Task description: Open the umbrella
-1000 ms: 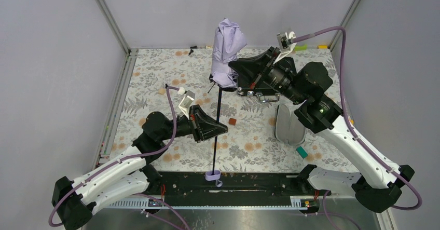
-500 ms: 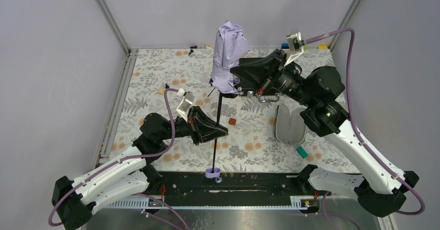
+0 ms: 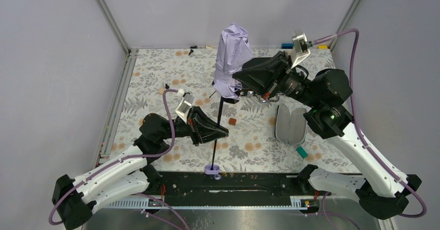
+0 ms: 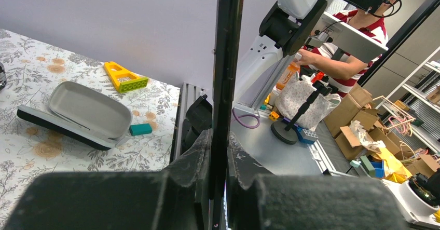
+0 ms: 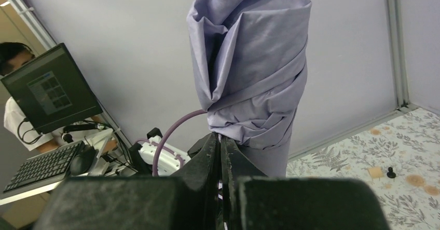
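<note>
Umbrella (image 3: 231, 58) pointing canopy-first away, handle (image 3: 212, 169) nearest, left fingers (image 4: 193, 175) clamping shaft, right fingers (image 5: 206, 160) closed at canopy's side

Soft, even light falls from overhead; the table (image 3: 155, 74) carries only faint shadows beneath the arms, and the pale walls show no glare. At the left wrist the shaft (image 4: 227, 58) and left gripper (image 4: 220, 157) loom dark and blurred, the room behind brighter. The right gripper (image 5: 220, 152) is blurred too, while the umbrella (image 5: 254, 58) is crisp, its folds softly shaded.
</note>
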{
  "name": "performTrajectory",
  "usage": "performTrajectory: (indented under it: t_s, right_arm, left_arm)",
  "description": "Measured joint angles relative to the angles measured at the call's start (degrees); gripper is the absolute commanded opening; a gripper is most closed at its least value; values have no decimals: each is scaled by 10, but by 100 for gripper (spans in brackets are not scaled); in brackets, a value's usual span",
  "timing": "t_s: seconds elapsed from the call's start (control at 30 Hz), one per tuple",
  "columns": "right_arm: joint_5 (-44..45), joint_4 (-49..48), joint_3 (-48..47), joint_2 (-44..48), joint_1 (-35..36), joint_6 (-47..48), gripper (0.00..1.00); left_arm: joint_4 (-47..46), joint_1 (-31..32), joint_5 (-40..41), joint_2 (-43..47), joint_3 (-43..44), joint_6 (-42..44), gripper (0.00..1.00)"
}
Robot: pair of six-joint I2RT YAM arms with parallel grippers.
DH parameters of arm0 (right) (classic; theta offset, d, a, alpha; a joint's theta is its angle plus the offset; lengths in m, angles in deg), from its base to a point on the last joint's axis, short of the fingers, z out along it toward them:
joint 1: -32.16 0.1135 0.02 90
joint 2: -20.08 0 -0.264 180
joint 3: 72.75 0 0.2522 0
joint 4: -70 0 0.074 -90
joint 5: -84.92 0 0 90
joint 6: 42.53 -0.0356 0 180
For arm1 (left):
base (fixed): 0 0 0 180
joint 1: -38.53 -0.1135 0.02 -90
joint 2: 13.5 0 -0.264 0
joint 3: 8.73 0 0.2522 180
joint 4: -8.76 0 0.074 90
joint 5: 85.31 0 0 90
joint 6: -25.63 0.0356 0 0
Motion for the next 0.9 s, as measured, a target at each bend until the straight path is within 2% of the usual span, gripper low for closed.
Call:
performTrajectory:
  t_s: [0.47, 0.9]
  right_arm:
    - [-24, 2, 0, 17, 0, -15, 0]
    - [-49, 7, 0, 50, -2, -19, 0]
  left_arm:
    - [-13, -8, -4, -17, 1, 21, 0]
    - [-29, -30, 5, -43, 1, -7, 0]
